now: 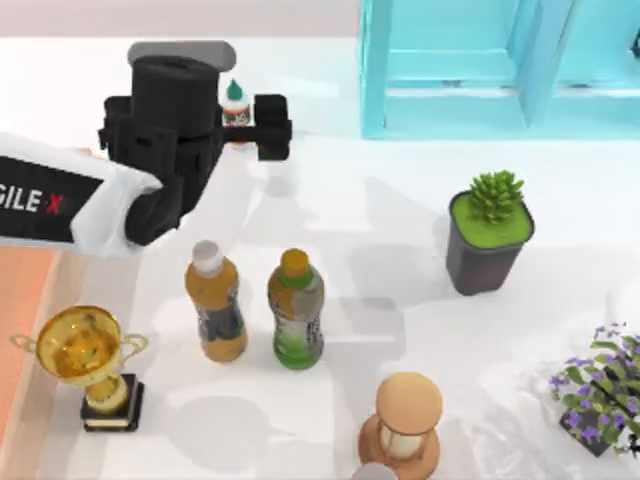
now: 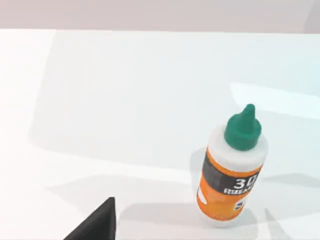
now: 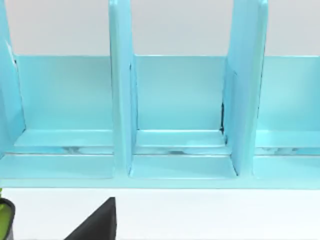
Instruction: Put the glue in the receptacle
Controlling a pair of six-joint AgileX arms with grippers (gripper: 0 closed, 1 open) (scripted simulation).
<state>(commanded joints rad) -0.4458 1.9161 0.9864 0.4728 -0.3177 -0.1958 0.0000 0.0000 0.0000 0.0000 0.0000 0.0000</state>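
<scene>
Upright glue (image 2: pixel 232 167), receptacle (image 1: pixel 22 320) apart

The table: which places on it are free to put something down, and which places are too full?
Free: the white table between the turquoise shelf frame, the potted succulent and the two drink bottles. Crowded: the front left, where the trophy, amber bottle, green bottle and hourglass stand close. The left gripper is near the glue at the back left.

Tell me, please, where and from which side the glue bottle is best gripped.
Probably across the labelled body of the glue, below the tapered green cap: it stands upright, with straight sides. The left end effector, coming from above, could close there.
</scene>
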